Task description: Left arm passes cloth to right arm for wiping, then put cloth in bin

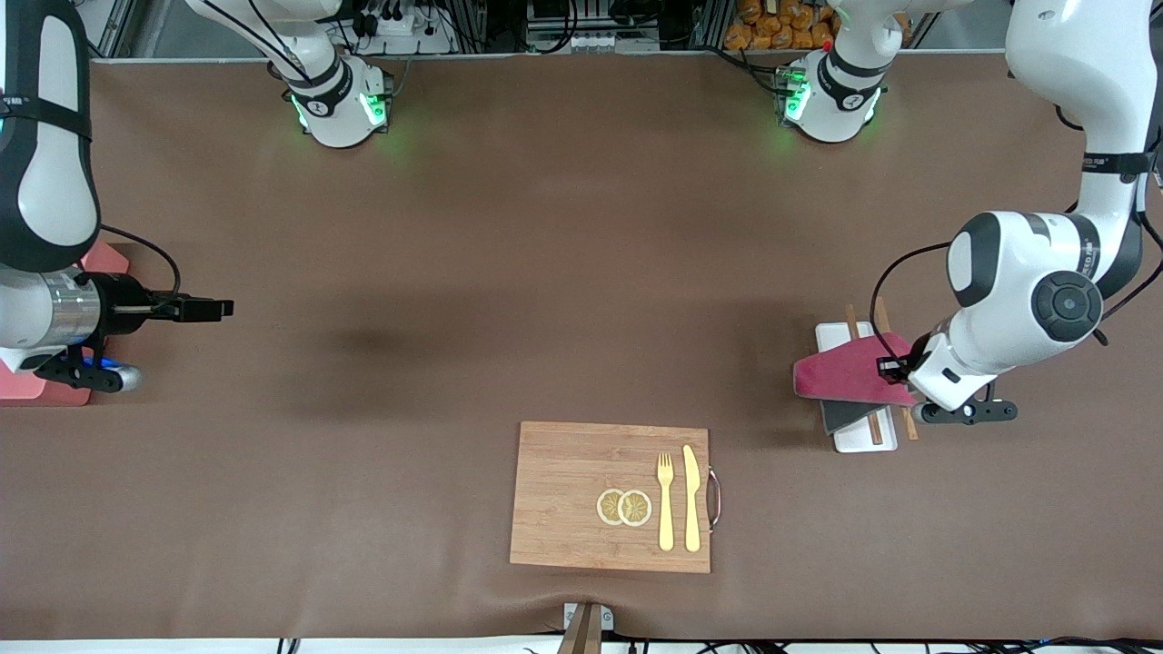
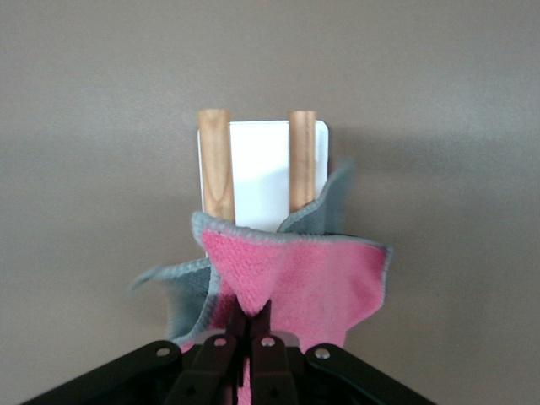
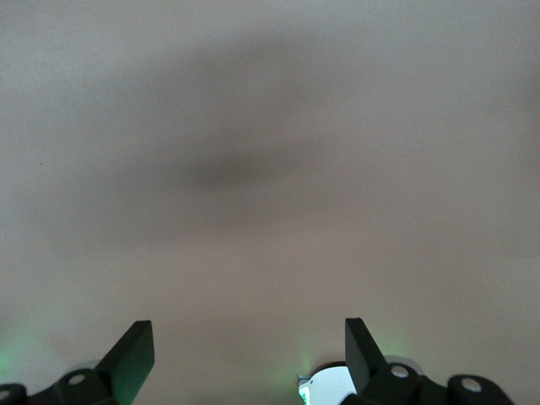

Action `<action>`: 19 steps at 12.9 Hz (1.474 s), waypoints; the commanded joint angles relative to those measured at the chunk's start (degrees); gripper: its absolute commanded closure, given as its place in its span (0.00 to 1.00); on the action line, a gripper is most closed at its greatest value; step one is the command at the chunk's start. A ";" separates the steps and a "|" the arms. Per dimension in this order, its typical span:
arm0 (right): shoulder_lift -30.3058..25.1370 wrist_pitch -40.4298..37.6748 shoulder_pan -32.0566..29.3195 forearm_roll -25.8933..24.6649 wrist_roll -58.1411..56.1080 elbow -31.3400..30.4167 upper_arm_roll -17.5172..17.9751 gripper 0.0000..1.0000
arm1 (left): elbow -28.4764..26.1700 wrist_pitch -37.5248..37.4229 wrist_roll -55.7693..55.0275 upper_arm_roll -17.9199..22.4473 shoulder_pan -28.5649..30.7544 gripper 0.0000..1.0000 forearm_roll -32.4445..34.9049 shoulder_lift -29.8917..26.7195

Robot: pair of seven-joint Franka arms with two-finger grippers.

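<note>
Here the left gripper (image 2: 251,325) pinches the cloth (image 1: 849,374), crimson with grey underside, draped over the white tray (image 1: 834,338) and its 2 wooden sticks (image 2: 216,160). Bare brown table (image 1: 545,272) separates the tray from the wooden board (image 1: 563,495). The waiting right gripper (image 1: 213,309) is spread wide, its arm partly hiding the bin (image 1: 104,259).

We see a wide brown table (image 1: 563,272) filling most of the frame, evenly lit, with a soft dark shadow near its middle. Along the top edge runs a strip of metal frames and cables (image 1: 545,23), with orange objects (image 1: 772,27) at upper right.
</note>
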 commanded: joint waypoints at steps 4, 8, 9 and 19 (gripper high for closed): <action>-0.59 -0.35 0.64 0.96 2.73 -0.42 -0.09 0.00 | 0.00 0.30 2.60 -0.05 -0.34 1.00 -0.28 -0.32; -0.59 -0.35 2.04 2.09 7.91 -0.42 -0.09 0.00 | 2.18 -0.75 1.46 -4.16 0.10 1.00 -1.24 -3.04; -0.59 -0.35 2.05 3.84 10.01 -0.50 -0.09 0.00 | 3.85 -2.32 0.85 -5.49 -0.07 1.00 -1.59 -3.13; 3.44 0.17 2.05 18.16 25.13 0.72 -0.09 0.00 | 15.19 -0.95 -38.31 -19.47 -8.92 1.00 -13.63 1.87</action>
